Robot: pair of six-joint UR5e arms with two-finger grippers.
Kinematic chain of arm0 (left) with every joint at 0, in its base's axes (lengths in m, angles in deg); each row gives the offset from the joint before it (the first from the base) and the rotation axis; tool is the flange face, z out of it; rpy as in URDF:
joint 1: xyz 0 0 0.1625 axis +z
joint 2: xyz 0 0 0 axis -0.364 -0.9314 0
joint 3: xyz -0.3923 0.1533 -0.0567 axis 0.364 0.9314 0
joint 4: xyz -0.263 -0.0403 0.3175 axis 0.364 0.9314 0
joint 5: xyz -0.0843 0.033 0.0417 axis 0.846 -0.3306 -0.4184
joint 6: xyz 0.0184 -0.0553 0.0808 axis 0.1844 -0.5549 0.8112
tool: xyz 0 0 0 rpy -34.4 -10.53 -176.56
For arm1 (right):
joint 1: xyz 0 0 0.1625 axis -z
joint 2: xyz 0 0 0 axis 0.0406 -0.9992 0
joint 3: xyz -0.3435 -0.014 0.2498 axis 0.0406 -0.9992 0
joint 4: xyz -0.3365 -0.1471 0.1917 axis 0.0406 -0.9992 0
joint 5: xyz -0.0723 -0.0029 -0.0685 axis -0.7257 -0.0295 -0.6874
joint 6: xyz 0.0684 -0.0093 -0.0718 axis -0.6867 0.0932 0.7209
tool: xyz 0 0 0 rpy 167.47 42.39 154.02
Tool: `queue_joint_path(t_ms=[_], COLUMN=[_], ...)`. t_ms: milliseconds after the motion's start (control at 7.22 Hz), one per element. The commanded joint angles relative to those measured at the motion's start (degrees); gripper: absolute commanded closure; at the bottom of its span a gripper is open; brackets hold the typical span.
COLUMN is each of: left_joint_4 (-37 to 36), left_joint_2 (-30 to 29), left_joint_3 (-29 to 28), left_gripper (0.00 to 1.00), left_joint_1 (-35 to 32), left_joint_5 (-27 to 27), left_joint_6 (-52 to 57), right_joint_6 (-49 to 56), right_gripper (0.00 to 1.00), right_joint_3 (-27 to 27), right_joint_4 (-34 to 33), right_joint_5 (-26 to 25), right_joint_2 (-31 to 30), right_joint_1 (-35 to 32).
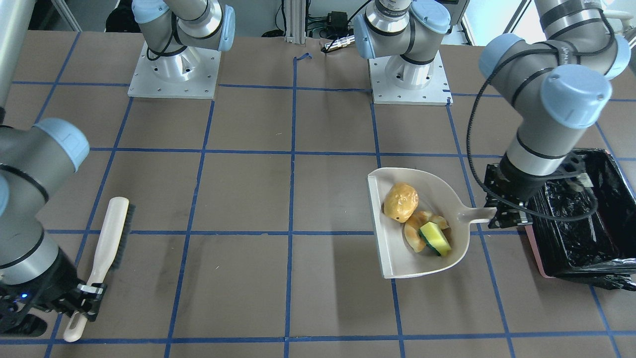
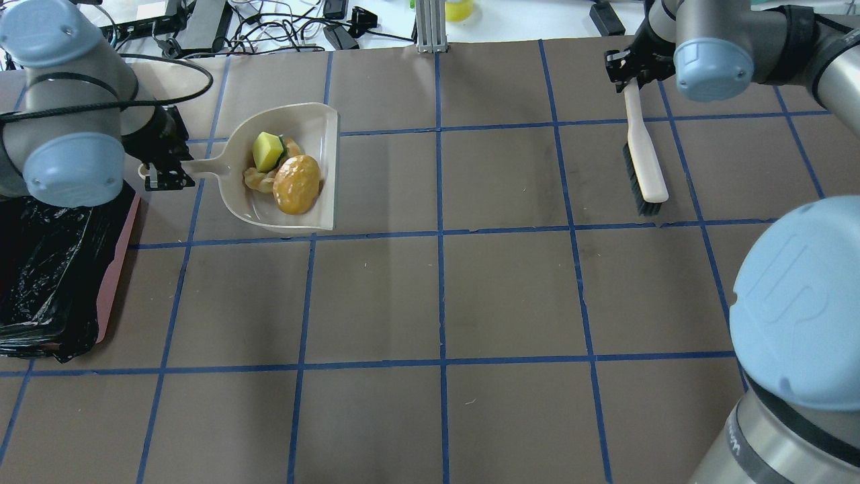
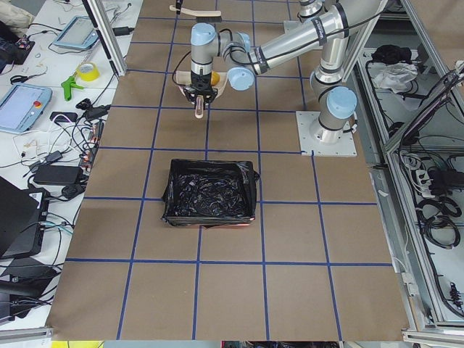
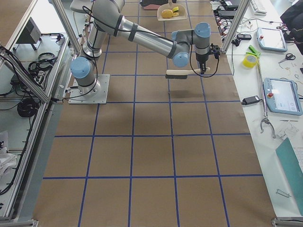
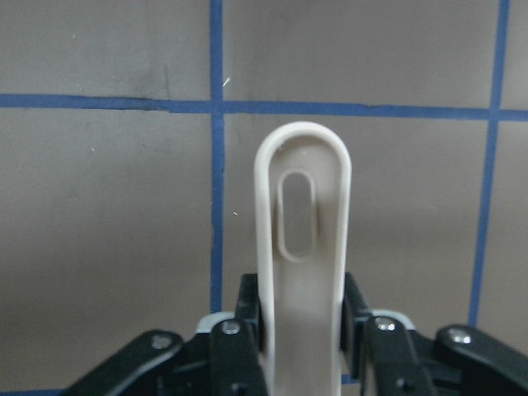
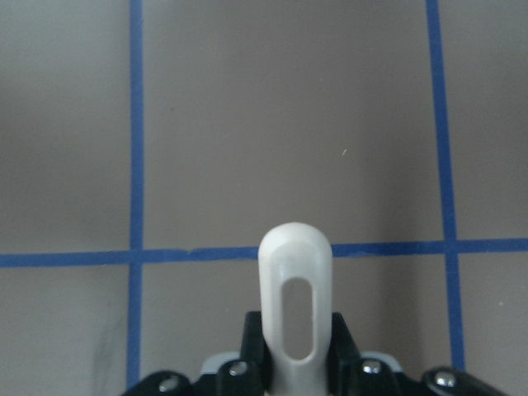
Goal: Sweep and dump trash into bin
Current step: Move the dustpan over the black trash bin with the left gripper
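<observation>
The trash lies in a beige dustpan [image 1: 397, 253]: a golden-brown potato lump [image 1: 400, 201], a tan croissant [image 1: 413, 237] and a yellow-green wedge [image 1: 435, 238]. They also show in the overhead view: the lump [image 2: 296, 183], the croissant [image 2: 257, 179], the wedge [image 2: 267, 150]. My left gripper [image 1: 502, 214] [image 2: 164, 176] is shut on the dustpan handle [image 5: 301, 247] and holds the pan level, beside the bin [image 1: 586, 219] [image 2: 47, 269], a pink container with a black bag. My right gripper [image 1: 89, 293] [image 2: 628, 70] is shut on the handle [image 6: 295, 313] of the cream brush [image 1: 112, 233] [image 2: 643, 158], far from the pan.
Brown table with a grid of blue tape lines [image 2: 440, 235]. Both arm bases [image 1: 174, 69] [image 1: 410, 74] stand at the robot's edge. The bin's pink rim [image 2: 117, 255] lies just beside the pan handle. Cables and gear lie beyond the far edge [image 2: 269, 27].
</observation>
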Motion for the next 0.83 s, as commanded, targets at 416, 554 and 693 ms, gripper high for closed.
queue_joint_path(t_ms=[416, 554, 693], left_joint_4=[4.8, 4.7, 4.7], left_joint_2=[-0.6, -0.6, -0.9], left_joint_3=[-8.1, -8.2, -9.1], left_gripper=[1.0, 1.0, 1.0], left_joint_1=[16.3, 20.3, 24.2], left_joint_5=[5.5, 5.6, 5.6], left_joint_6=[15.4, 21.4, 28.1], right_joint_6=[1.5, 1.4, 1.7], right_gripper=[1.0, 1.0, 1.0], right_joint_3=[-14.9, -14.2, -13.9], right_joint_4=[-0.5, -1.3, -1.5], right_joint_5=[2.2, 2.4, 3.0], right_joint_2=[12.2, 12.9, 13.3], right_joint_1=[4.9, 4.9, 4.9])
